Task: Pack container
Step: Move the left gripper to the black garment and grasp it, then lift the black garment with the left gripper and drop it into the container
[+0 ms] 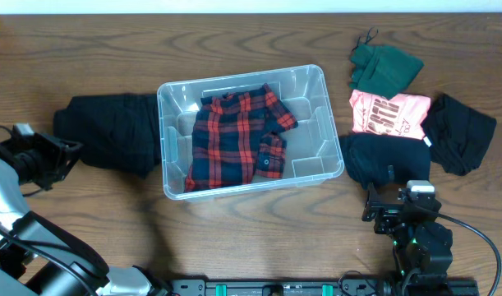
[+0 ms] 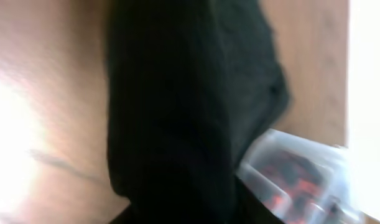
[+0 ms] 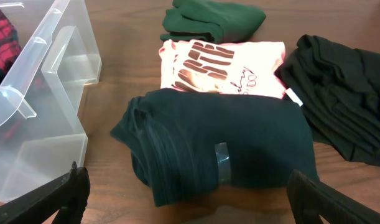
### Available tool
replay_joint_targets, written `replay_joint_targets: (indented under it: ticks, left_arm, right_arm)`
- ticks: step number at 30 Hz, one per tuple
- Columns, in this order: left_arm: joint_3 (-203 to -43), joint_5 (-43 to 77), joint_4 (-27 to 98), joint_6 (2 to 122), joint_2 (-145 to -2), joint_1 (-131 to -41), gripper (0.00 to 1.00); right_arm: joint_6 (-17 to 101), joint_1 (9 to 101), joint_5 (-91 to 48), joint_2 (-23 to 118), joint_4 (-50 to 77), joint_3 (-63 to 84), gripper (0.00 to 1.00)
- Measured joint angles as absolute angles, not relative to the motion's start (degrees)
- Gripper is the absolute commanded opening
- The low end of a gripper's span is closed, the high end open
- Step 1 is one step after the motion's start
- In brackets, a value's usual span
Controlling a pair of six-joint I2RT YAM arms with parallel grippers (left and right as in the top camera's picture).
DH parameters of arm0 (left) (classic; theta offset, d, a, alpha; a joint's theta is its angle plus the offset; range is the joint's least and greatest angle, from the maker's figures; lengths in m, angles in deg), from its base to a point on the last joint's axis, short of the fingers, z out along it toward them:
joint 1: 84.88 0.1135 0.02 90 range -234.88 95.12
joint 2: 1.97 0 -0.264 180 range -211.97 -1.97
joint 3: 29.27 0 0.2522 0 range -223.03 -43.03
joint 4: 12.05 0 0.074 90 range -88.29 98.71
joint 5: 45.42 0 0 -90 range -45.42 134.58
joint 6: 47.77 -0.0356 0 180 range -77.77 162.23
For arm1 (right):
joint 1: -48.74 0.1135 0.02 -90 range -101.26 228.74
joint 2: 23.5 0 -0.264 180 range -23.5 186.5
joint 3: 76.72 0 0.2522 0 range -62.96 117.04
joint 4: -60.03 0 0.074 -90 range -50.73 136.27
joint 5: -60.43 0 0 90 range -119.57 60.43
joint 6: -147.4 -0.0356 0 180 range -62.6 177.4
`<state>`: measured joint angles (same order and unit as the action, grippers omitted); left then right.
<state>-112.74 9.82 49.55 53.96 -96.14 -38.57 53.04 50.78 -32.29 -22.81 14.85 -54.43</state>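
The clear plastic container [image 1: 308,168] stands mid-table with a red and black plaid shirt [image 1: 234,136] lying inside. Its corner shows in the right wrist view [image 3: 46,93] and, blurred, in the left wrist view [image 2: 301,180]. A black garment [image 1: 111,131] lies against the container's left side and covers the middle of the left wrist view [image 2: 190,106]. My left gripper [image 1: 60,158] is at that garment's left edge; its fingers are lost in dark blur. My right gripper [image 1: 389,207] is open and empty, just in front of a folded dark teal garment [image 3: 227,143].
Right of the container lie the dark teal garment [image 1: 372,160], a pink printed shirt [image 1: 390,113], a green garment [image 1: 384,66] and another black garment [image 1: 458,131]. These also show in the right wrist view: pink [image 3: 221,65], green [image 3: 211,18], black [image 3: 339,93].
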Motion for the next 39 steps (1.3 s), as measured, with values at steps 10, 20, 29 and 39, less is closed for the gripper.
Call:
replay_joint_targets:
  ticks: [10, 20, 29, 39]
  left_arm:
    - [-112.48, 29.62, 41.20, 53.20, -96.21, -35.80, 0.58]
    - [-112.19, 20.72, 33.07, 39.53, -106.94, -35.80, 0.85]
    - [-112.00, 9.27, 30.16, 29.22, -114.87, -35.67, 0.83]
    - [-112.17, 2.82, 31.91, 27.27, -117.80, -35.03, 0.06]
  right_arm:
    - [53.04, 50.78, -32.32, -22.81, 14.85, -54.43, 0.99]
    - [53.04, 50.78, -32.32, -22.81, 14.85, -54.43, 0.99]
    - [53.06, 50.78, -32.32, -22.81, 14.85, -54.43, 0.99]
    - [53.04, 50.78, -32.29, -22.81, 14.85, -54.43, 0.99]
